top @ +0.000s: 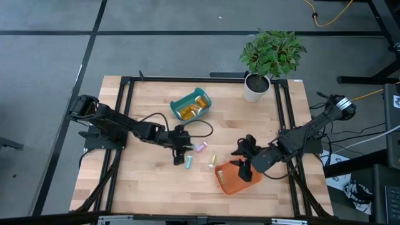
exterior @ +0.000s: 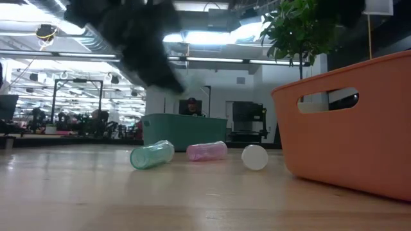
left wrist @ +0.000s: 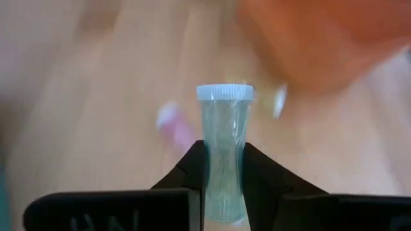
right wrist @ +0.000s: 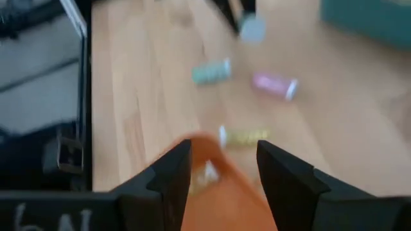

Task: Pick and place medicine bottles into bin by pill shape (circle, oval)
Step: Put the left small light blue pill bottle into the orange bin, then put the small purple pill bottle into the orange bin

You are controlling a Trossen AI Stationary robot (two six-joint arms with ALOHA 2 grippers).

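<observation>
The left gripper (left wrist: 223, 176) has its jaws clamped on a pale green bottle (left wrist: 223, 151) near the middle of the worktop (top: 144, 181), with the pink bottle (top: 201, 147) and yellow bottle (top: 212, 160) lying just beside it. The grip sits low on the bottle, so it could pivot or slip on the way to a bin. The right gripper (right wrist: 221, 170) hangs over the orange bin (top: 232, 181), jaws partly open and seemingly empty, though blur makes that uncertain. The teal bin (top: 189, 104) holds amber bottles. The worktop is pale wood; beyond lies an open, lit workshop.
</observation>
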